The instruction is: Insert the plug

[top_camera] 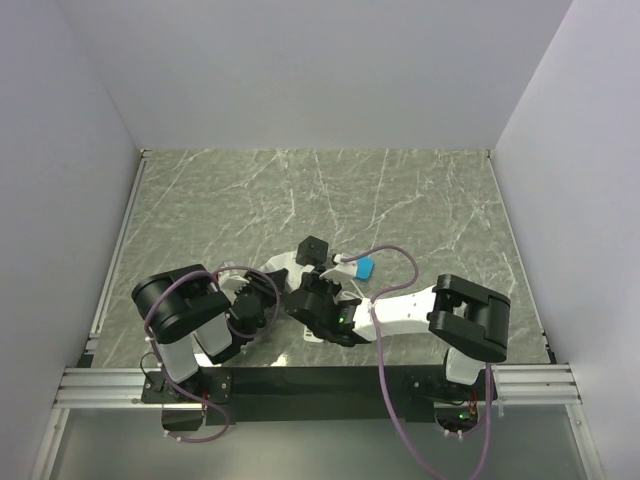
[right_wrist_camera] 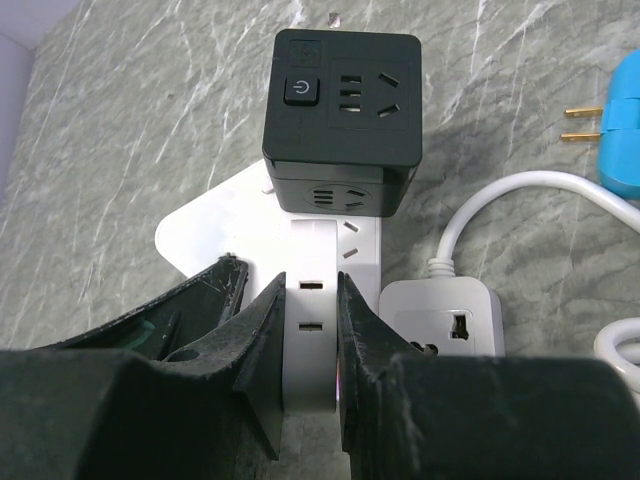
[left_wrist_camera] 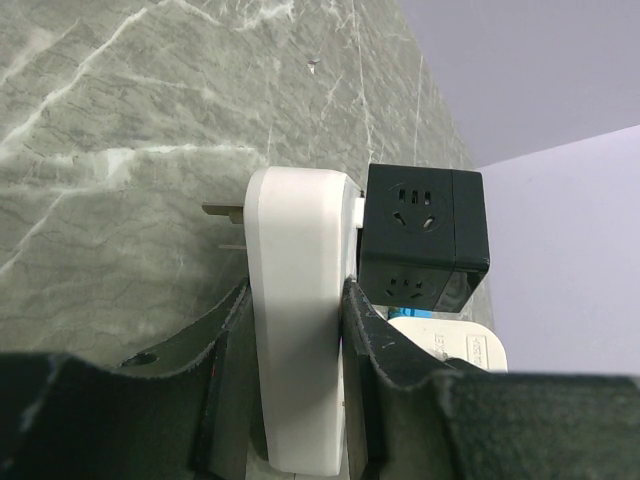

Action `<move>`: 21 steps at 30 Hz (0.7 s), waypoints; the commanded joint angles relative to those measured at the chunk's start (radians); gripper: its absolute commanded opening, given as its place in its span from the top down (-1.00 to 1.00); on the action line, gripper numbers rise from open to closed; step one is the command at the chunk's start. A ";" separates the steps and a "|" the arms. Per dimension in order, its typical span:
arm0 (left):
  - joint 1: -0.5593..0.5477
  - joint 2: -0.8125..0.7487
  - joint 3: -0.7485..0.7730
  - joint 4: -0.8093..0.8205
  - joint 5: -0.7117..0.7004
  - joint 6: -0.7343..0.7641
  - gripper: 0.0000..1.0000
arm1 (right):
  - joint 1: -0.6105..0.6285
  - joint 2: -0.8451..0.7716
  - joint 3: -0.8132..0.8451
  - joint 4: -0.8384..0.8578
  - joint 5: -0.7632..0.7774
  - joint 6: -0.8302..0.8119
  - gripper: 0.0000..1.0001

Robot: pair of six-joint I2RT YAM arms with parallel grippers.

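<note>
Black cube [right_wrist_camera: 345, 110] looks seated, blue plug [right_wrist_camera: 620, 120] not in yet

Left pincer [left_wrist_camera: 295, 300] clamps the white block [left_wrist_camera: 295, 225], right pincer [right_wrist_camera: 310, 290] the slotted white strip [right_wrist_camera: 312, 330].

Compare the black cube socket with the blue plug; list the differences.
Colour: the black cube socket is black, the blue plug blue. Face: the cube shows outlets and a power button; the blue plug shows two gold prongs. Place: the cube sits against the white adapter; the blue plug lies apart to the right, cut off by the frame edge. Shared: neither is gripped.
</note>
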 commanded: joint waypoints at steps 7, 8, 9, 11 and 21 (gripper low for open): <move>-0.028 0.038 -0.016 0.079 0.137 0.058 0.99 | 0.031 0.132 -0.056 -0.122 -0.265 0.021 1.00; -0.028 0.036 -0.014 0.077 0.138 0.058 0.99 | 0.031 0.135 -0.053 -0.122 -0.268 0.020 1.00; -0.027 0.038 -0.014 0.074 0.138 0.059 0.99 | 0.031 0.138 -0.053 -0.124 -0.268 0.020 1.00; -0.027 0.033 -0.013 0.068 0.137 0.059 0.99 | 0.033 0.142 -0.053 -0.121 -0.273 0.017 1.00; -0.028 0.045 0.000 0.072 0.149 0.062 0.99 | 0.036 0.174 -0.043 -0.109 -0.292 0.011 1.00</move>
